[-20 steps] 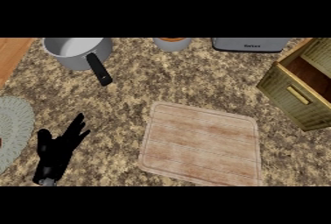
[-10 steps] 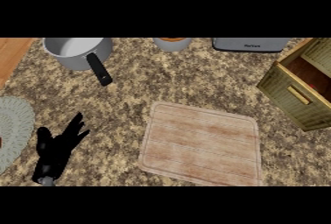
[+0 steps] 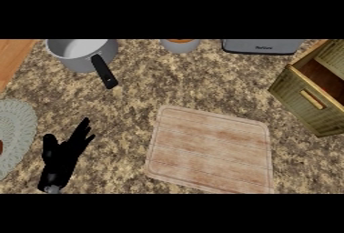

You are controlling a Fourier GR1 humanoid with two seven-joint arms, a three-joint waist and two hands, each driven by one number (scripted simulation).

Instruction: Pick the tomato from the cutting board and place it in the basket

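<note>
Near left: your left hand (image 3: 64, 157) sits low over the speckled counter (image 3: 168, 95), fingers straight and fanned toward far right, thumb apart, nothing in it. Just right of it, with a strip of counter between, the wooden cutting board (image 3: 211, 150) lies flat, a bit skewed, and only bare wood grain shows on top. Tomato: cannot tell where it is from this view. At the left edge there's a round grey-green mat (image 3: 19, 129), cut off by the frame, with a reddish sliver (image 3: 1, 146) on it right at the edge, too clipped to identify. Mid right: the woven olive basket (image 3: 310, 98), sitting at an angle, partly out of frame, well apart from the hand and near the board's far right corner. You can see part of its brown inside. Far left: grey pot (image 3: 79, 52), with its black handle (image 3: 105, 73) pointing toward you. Far centre: a small grey cup (image 3: 180, 45) with an orange top. Far right: a grey appliance (image 3: 262, 46).
</note>
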